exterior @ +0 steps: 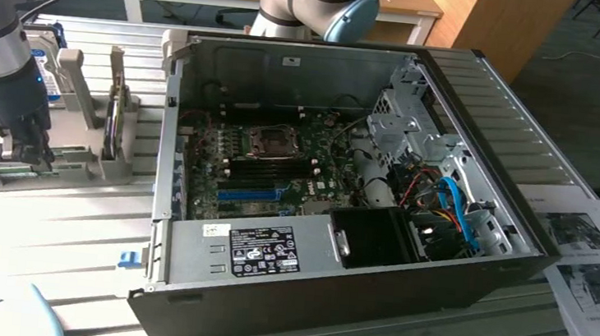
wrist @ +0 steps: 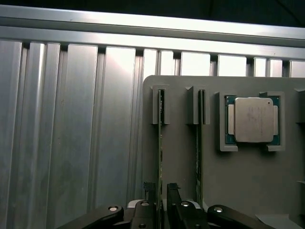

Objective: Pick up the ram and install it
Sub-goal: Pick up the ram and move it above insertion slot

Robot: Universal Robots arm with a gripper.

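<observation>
Plainly, the gripper [wrist: 160, 189] is down over the grey holder [wrist: 183, 167] with its two dark fingers [wrist: 148, 188] spread, one on each side of the ram [wrist: 160, 138]; the thin green stick stands on edge in its slot and passes straight through the gap between the fingertips; a sliver of space seems to show on either side of it, so the fingers straddle it rather than pinch it; from the fingertips the ram runs away along the holder to a grey end bracket. Just beyond one finger, a second stick [wrist: 200, 143] stands on edge in the neighbouring slot, parallel to the first and clear of the gripper; further out on that same side, a processor chip [wrist: 253, 119] lies flat in a square recess of the holder; beyond the other finger lies only the ribbed aluminium table [wrist: 71, 124].

In the exterior view, the gripper [exterior: 23, 159] hangs from the arm onto the holder [exterior: 102, 169] at the exterior view's left; the open computer case [exterior: 321, 294] lies well apart from the fingers toward the exterior view's right, its motherboard [exterior: 268, 161] exposed with a blue slot [exterior: 248, 193] across it; printed papers [exterior: 593, 270] lie beyond the case.
</observation>
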